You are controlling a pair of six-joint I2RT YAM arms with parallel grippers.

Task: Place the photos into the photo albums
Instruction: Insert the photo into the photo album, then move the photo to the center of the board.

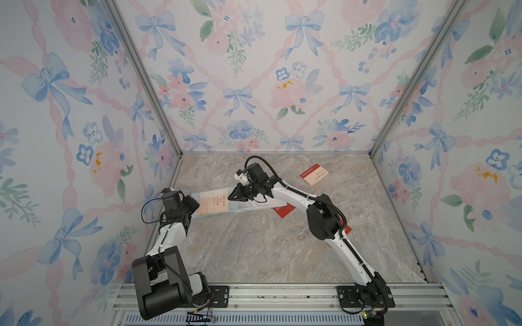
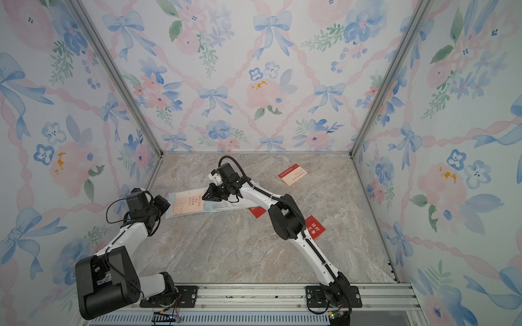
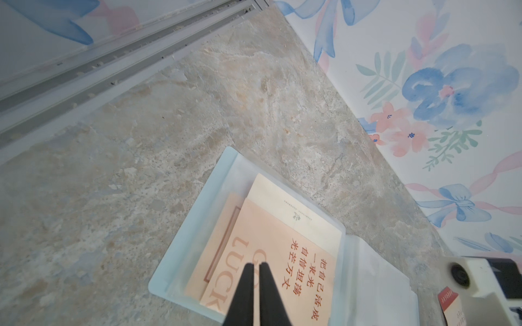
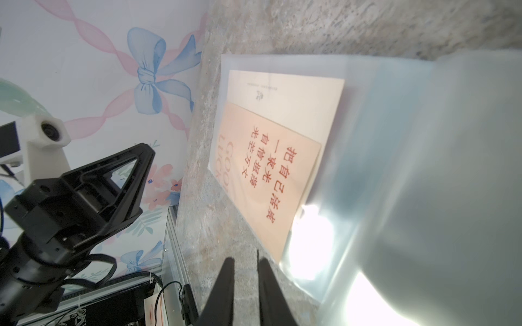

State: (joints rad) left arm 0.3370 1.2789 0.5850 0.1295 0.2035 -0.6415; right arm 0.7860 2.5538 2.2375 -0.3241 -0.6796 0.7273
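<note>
Open album [image 3: 200, 225], cream photos [image 3: 271, 234] inside, left end effector [image 3: 256, 264] above them

**Album's open, cards tucked in**

Pale blue album [image 3: 195, 225] lies open and flat, cream cards [image 3: 271, 231] with red print overlapping in its sleeve. A cream-and-red card [image 1: 314, 174] sits back right. One red card [image 2: 258, 213] touches the album's end, second red card [image 2: 315, 227] nearby.

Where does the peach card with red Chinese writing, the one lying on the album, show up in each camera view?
Top view: card left of centre, just below mid-height.
Top view: much the same spot, slightly further left.
Left wrist: lower middle.
Right wrist: near the centre.
Shared landmark: the pale blue album it lies on, visible in all four.
</note>
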